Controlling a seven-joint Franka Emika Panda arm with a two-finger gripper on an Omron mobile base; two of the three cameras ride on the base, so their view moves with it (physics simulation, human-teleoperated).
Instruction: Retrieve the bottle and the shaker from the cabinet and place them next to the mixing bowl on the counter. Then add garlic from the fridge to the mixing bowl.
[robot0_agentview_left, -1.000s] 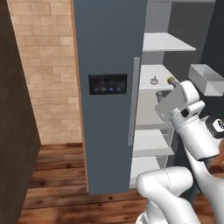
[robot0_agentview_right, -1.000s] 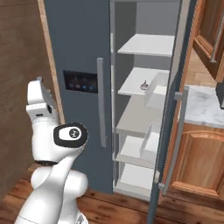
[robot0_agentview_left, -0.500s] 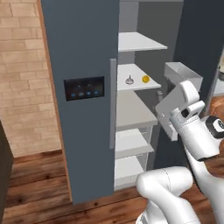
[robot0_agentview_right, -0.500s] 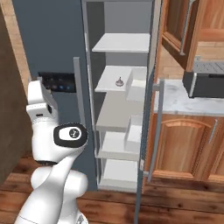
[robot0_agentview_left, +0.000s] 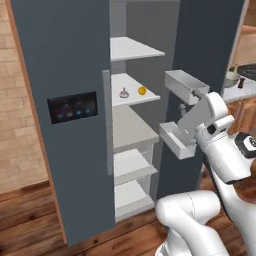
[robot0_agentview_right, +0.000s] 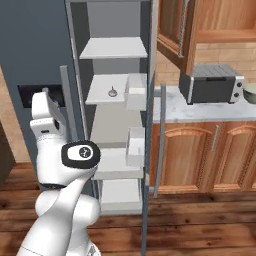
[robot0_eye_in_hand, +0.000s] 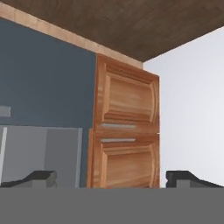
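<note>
Garlic (robot0_agentview_left: 124, 92), a single pale bulb, sat on the second white shelf (robot0_agentview_left: 132, 95) of the open fridge (robot0_agentview_left: 65, 60), with one small yellow fruit (robot0_agentview_left: 142, 90) just beside it to the right. From the right base camera the bulb (robot0_agentview_right: 113, 92) showed on that same shelf, near the shelf's middle. I counted four shelves inside the fridge compartment in the left base view, the top one bare, the ones below the second empty too. Two white door bins (robot0_agentview_left: 186, 85) hung on the inside of the open right-hand door (robot0_agentview_left: 210, 45), one above the other.

One white arm rose before the fridge, its wrist lifted in front of the lower door bin. The gripper (robot0_eye_in_hand: 113, 178) pointed away from the shelves: its camera looked at two wooden cabinet doors (robot0_eye_in_hand: 127, 131) stacked one over the other, a grey-blue panel to their left and a plain white wall to their right. Its two dark fingertips (robot0_eye_in_hand: 39, 178) stood spread wide apart, with nothing between them.

On the marble counter (robot0_agentview_right: 200, 111) to the right of the fridge stood one toaster oven (robot0_agentview_right: 210, 84), and at the far right edge one mixing bowl (robot0_agentview_right: 250, 93) was partly cut off. In the left base view the bowl (robot0_agentview_left: 231, 80) had one small dark container (robot0_agentview_left: 242, 82) beside it; I could not tell which it was.
</note>
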